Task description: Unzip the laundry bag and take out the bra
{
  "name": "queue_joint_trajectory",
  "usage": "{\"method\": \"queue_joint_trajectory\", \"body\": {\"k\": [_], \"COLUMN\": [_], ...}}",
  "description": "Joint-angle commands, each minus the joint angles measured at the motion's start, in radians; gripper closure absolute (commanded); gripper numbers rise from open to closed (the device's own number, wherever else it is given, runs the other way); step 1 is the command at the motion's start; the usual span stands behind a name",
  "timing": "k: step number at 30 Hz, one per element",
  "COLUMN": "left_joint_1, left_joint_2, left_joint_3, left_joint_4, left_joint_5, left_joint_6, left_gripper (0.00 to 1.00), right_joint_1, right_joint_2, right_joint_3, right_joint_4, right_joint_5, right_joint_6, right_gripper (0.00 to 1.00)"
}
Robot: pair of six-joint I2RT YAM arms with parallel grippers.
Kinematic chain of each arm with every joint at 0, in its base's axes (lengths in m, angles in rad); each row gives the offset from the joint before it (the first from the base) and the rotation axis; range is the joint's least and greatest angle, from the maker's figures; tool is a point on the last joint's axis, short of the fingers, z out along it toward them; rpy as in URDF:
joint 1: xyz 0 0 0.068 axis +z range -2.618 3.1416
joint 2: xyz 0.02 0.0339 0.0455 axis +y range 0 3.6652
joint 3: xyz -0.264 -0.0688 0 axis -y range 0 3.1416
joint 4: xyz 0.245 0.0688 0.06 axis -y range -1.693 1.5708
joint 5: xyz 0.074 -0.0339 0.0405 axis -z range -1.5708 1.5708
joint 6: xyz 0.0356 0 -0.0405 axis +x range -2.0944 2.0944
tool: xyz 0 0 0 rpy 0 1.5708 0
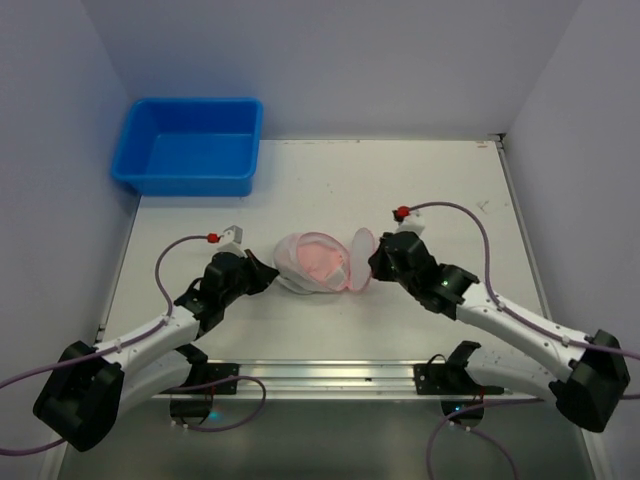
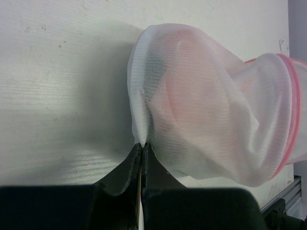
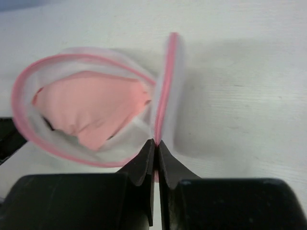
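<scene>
Right up close in the wrist views it's just the black fingers; the left gripper [image 2: 143, 144] has its jaws pinched together on a fold of white mesh at the closed end of the laundry bag [image 2: 206, 110], so the fabric puckers up into the tips. The right gripper [image 3: 156, 142] is clamped the same way, jaws tight together on the pink zipper rim [image 3: 163, 96] at the bottom of the lid flap [image 3: 175, 86]; that flap stands up on edge, swung away from the body of the bag. So the bag is unzipped and its mouth gapes toward the right wrist camera; the bra [image 3: 91, 108], a soft salmon-pink lump, sits inside with its top exposed. From above, the bag lies mid-table [image 1: 420, 190], stretched between the two grippers, left arm on its left end and right arm on its right; the blue tub [image 1: 190, 148] sits well apart at the far left corner.
</scene>
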Motion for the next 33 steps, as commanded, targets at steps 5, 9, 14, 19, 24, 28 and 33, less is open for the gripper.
{"method": "queue_joint_trajectory", "body": {"k": [5, 9, 14, 19, 24, 28, 33], "left_joint_1": [-0.004, -0.003, -0.004, -0.004, -0.003, -0.003, -0.003], "left_joint_2": [0.027, 0.057, 0.079, 0.085, 0.079, 0.071, 0.081], "left_joint_3": [-0.001, -0.004, -0.017, -0.021, -0.031, -0.041, -0.037], "left_joint_4": [0.031, 0.051, 0.081, 0.092, 0.092, 0.104, 0.112], "left_joint_5": [-0.018, 0.002, 0.012, 0.043, 0.049, 0.054, 0.064], "left_joint_6": [-0.033, -0.044, -0.061, -0.064, -0.067, -0.075, -0.076], "left_gripper": [1.0, 1.0, 1.0, 1.0, 1.0, 1.0, 1.0], "right_joint_1": [-0.075, -0.077, -0.077, -0.079, -0.193, -0.267, -0.316], "right_joint_2": [-0.37, -0.542, -0.587, -0.264, -0.007, 0.168, 0.37], "right_joint_3": [-0.247, -0.296, -0.314, -0.222, -0.141, -0.126, -0.101], "right_joint_4": [-0.244, -0.376, -0.188, 0.031, 0.246, 0.413, 0.513], "right_joint_5": [0.064, 0.07, -0.046, -0.122, -0.304, -0.408, -0.568], "right_joint_6": [0.245, 0.336, 0.21, 0.135, -0.005, -0.045, -0.08], "right_gripper": [0.36, 0.15, 0.09, 0.08, 0.1, 0.11, 0.12]}}
